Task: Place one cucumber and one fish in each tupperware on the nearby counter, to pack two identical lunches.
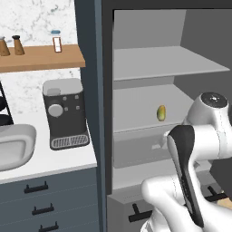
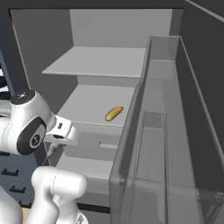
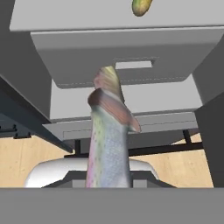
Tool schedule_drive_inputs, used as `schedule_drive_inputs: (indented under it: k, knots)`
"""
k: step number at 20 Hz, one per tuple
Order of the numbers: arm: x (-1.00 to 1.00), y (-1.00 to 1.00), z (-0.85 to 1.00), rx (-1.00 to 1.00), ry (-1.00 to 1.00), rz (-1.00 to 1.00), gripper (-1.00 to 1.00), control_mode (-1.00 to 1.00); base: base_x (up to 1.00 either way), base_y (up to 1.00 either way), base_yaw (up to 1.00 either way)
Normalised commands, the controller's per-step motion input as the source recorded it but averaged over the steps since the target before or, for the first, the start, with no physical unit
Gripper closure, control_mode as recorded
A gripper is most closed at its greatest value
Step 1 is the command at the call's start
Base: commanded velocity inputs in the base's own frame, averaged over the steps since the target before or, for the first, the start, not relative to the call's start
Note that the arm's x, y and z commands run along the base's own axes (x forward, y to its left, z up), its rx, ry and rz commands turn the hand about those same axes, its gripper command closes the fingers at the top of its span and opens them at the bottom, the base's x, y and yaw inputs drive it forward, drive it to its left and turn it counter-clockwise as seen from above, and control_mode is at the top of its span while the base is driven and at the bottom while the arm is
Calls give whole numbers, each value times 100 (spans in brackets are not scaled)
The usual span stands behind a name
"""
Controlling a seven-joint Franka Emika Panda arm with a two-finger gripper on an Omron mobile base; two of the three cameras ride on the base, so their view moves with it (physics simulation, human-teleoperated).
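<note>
A silvery blue-green fish (image 3: 108, 140) with a pinkish fanned tail stands up from the bottom of the hand view, and my gripper (image 3: 108, 183) is shut on its lower end; the fingertips are hidden behind it. One yellow-green cucumber (image 1: 161, 113) (image 2: 113, 113) (image 3: 141, 6) lies alone on the middle shelf inside the open fridge, above and beyond the fish. A light-grey basin-like tupperware (image 1: 31, 136) sits on the white counter (image 1: 59, 159). My arm reaches low in front of the fridge.
The fridge's grey drawer (image 3: 118, 52) faces the hand just below the cucumber's shelf. Its open door with clear bins (image 2: 166, 131) stands on the right. A dark coffee machine (image 1: 65, 113) sits on the counter beside the tupperware, under a wooden shelf (image 1: 41, 58).
</note>
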Motion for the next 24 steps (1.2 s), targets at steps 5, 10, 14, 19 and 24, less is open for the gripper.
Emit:
schedule_drive_inputs:
  k: [5, 10, 14, 19, 24]
  knots:
    - [-37, 3, -3, 0, 0, 0, 100, 100, -40, 13, 1]
    - [0, 0, 0, 0, 0, 0, 100, 100, -97, 78, 7]
    - [0, 0, 0, 0, 0, 0, 100, 100, -46, 99, 3]
    - [0, 0, 0, 0, 0, 0, 100, 100, 8, 100, 0]
    - [0, 0, 0, 0, 0, 0, 100, 100, 49, 100, -9]
